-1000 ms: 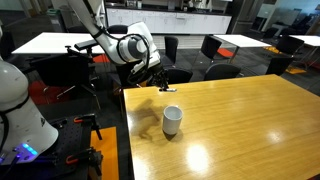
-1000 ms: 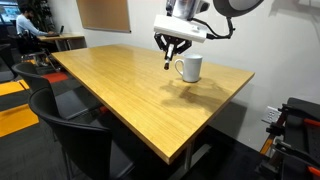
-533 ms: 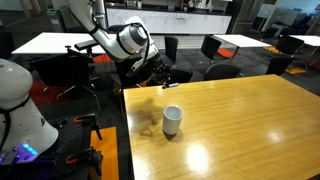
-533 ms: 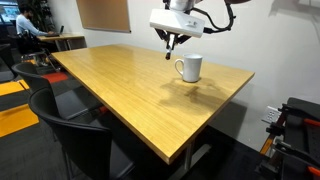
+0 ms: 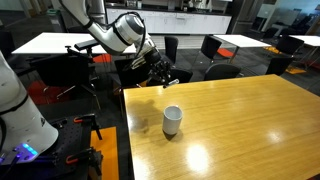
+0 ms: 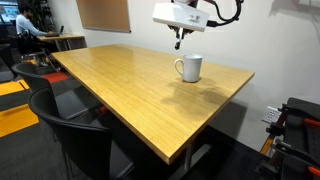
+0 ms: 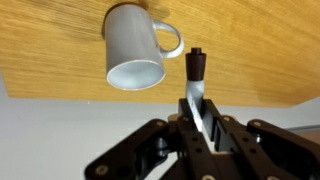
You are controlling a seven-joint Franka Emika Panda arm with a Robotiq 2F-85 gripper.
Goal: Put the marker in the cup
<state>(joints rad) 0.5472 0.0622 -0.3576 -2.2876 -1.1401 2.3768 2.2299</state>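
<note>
The white cup (image 5: pixel 172 120) stands upright near the edge of the wooden table (image 5: pixel 240 130). It also shows in an exterior view (image 6: pixel 189 68) and in the wrist view (image 7: pixel 135 50), where a handle is visible. My gripper (image 7: pixel 198 125) is shut on the marker (image 7: pixel 195 85), a pale body with a dark tip pointing down. In both exterior views the gripper (image 5: pixel 160 72) (image 6: pixel 178 34) hangs well above the table, up and to one side of the cup, with the marker tip (image 6: pixel 178 44) below the fingers.
Black chairs (image 6: pixel 75 140) stand along the near table side. More chairs (image 5: pixel 215 48) and white tables (image 5: pixel 50 42) stand behind. The white robot base (image 5: pixel 20 110) is beside the table. The table edge runs close to the cup.
My gripper has risen with the marker in it and now hangs higher above the table, farther from the cup. The cup has not moved.
</note>
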